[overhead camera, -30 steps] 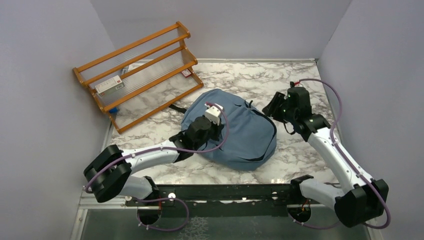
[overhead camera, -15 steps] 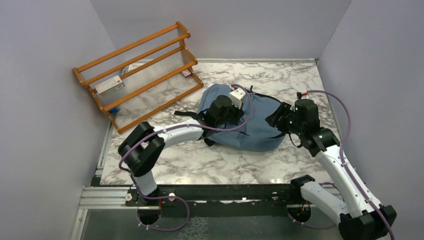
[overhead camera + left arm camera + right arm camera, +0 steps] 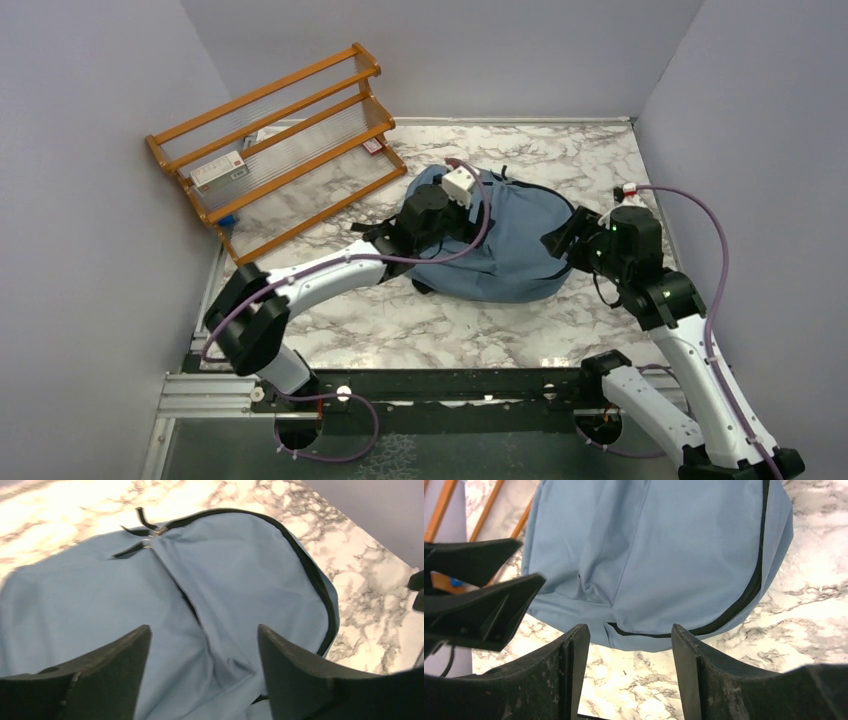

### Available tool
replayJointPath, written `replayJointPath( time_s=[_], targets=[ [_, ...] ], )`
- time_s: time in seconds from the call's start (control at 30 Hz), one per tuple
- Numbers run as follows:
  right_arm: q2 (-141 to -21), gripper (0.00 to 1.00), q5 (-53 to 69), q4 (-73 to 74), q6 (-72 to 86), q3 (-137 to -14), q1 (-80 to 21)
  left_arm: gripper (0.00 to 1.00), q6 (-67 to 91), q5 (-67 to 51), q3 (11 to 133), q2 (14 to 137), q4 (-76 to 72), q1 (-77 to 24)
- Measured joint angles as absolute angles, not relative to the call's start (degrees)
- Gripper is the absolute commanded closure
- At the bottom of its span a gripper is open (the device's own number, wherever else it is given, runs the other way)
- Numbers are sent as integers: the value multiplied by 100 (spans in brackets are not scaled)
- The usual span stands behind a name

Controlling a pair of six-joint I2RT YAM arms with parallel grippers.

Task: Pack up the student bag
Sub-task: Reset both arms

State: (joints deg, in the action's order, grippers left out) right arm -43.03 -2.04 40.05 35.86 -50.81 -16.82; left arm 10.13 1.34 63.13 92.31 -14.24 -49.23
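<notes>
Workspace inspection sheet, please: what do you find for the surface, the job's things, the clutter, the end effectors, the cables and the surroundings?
Surface: white marble-pattern table.
Job's things: student bag lies flat on the table; its inside is not visible.
Clutter: orange rack at the far left, a white box on it.
End effectors: left end effector open above the bag, empty; right end effector open at the bag's right edge, empty.
Cables: purple cable loops at both wrists.
Surroundings: grey walls on three sides.
</notes>
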Motion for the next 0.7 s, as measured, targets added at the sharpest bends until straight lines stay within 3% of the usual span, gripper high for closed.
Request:
replayJointPath(
  time_s=[0.07, 0.17, 0.27, 0.5, 0.7],
  targets=[
    [-4213, 31, -213, 4058, 3548, -5175, -1682, 2, 1055, 355, 6012, 8715, -1278, -4921],
    [-4088, 25, -222, 4128, 3441, -5339, -1682, 1, 1197, 845, 5478, 7749, -969, -4888],
    [-4018, 1, -226, 4185, 3330, -5481, -1682, 1, 1514, 1459, 5107, 6875, -384, -4768],
    [-3955, 0, -301, 4285, 3085, -5623, -1682, 1, 2220, 1859, 4508, 5492, 1229, -3649],
    [-3839, 0, -379, 4320, 2904, -5623, -1682, 1, 2233, 1833, 4423, 5013, 2075, -2700]
  ],
)
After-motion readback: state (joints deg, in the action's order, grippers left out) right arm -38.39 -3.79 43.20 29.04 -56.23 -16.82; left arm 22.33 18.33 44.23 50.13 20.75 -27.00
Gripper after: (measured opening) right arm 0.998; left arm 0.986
